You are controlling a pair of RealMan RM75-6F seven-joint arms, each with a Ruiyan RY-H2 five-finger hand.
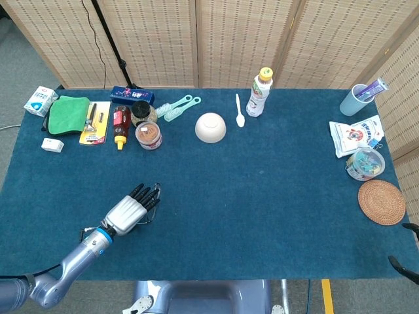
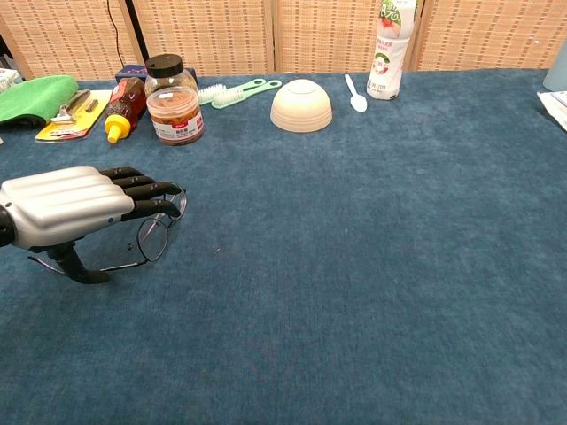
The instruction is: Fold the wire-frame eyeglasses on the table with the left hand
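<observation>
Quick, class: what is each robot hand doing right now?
Left hand: over the eyeglasses, fingers stretched out; whether it holds them cannot be told.
Right hand: idle at the right edge, only its fingertips in view.

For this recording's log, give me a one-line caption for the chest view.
Left hand hovers over the glasses on the table, fingers extended above the lenses.

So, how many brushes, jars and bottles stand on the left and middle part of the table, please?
Brushes: 2
Jars: 2
Bottles: 2
Total: 6
</observation>
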